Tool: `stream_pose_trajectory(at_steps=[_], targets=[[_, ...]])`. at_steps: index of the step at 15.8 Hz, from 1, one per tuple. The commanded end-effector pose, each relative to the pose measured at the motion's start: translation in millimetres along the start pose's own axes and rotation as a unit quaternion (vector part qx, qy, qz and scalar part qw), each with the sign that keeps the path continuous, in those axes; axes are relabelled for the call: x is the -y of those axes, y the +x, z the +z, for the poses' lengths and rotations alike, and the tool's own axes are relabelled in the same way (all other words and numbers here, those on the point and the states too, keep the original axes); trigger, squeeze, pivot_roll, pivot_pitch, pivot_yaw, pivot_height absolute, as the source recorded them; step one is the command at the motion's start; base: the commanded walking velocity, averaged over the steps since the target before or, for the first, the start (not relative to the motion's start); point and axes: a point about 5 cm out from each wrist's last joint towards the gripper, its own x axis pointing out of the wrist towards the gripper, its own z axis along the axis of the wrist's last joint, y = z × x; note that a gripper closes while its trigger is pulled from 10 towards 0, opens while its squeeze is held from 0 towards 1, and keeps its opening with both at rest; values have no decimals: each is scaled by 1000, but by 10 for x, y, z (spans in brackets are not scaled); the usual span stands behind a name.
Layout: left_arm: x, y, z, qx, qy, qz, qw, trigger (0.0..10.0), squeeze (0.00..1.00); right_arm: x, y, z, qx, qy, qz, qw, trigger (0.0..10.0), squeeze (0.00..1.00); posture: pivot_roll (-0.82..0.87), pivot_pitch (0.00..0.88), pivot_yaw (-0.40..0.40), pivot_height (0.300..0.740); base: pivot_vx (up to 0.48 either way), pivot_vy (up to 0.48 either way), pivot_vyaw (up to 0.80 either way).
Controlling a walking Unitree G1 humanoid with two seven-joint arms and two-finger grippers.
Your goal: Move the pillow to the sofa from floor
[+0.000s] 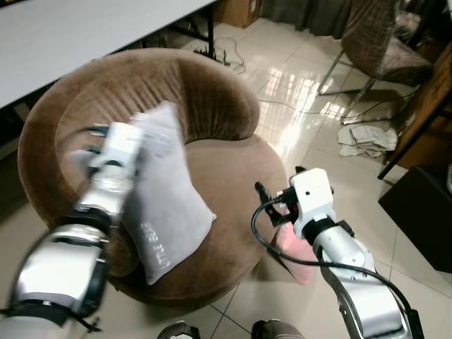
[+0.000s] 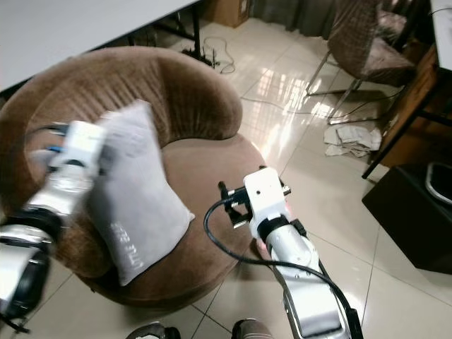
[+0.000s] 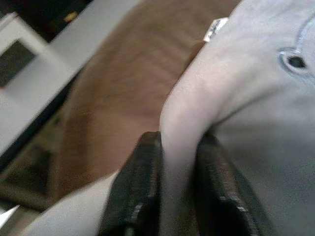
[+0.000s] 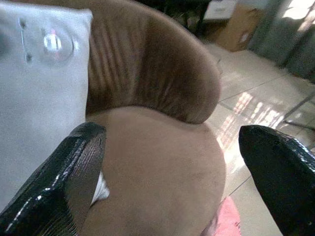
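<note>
Left tool pinching edge fold of grey rectangular fabric pillow, propping it against backrest at 9 o'clock of round brown velvet sofa. Right tool spread wide, hovering at sofa's 4 o'clock, free to steady.

Floor: pale glossy tiles, with bright window light reflected on them.
Counter: long white top at the far left, with dark legs under it.
Cables: thin wires lying on the tiles near the counter legs.
Chair: brown patterned fabric on slim metal legs, at the far right.
Crumpled cloth: white, on the tiles near the chair legs.
Cardboard box: brown, at the far wall.
Dark cabinet: low and black, at the right edge.
Pink item: on the tiles; I cannot tell what it is.
</note>
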Motion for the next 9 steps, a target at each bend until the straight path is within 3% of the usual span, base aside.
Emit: stream_pose_trajectory(at_steps=[1, 3, 5, 6, 7, 9], targets=[[-120, 40, 112, 12, -4, 28, 1000, 10000, 1000, -28, -14, 17, 0, 1, 17, 1000, 10000, 0, -116, 168, -6, 740, 0, 0, 0], [-263, 65, 164, 24, -7, 51, 998, 10000, 1000, -54, -16, 9, -2, 4, 41, 999, 10000, 0, -111, 165, -10, 740, 0, 0, 0], [-404, 90, 337, 66, -39, 69, 995, 10000, 1000, -66, -28, 3, 4, 13, 79, 997, 10000, 0, -107, 154, -11, 740, 0, 0, 0], [-446, 94, 448, 95, -78, 66, 990, 10000, 235, -53, -33, -5, 5, 12, 92, 996, 10000, 0, -106, 148, -11, 740, 0, 0, 0], [-416, 95, 578, 124, -164, 21, 978, 10000, 0, 6, -31, -22, 0, 0, 92, 996, 10000, 0, -100, 128, -6, 740, 0, 0, 0], [-348, 86, 619, 136, -201, -25, 970, 10000, 0, 49, -33, -47, -10, -9, 83, 997, 10000, 0, -100, 118, -4, 740, 0, 0, 0]])
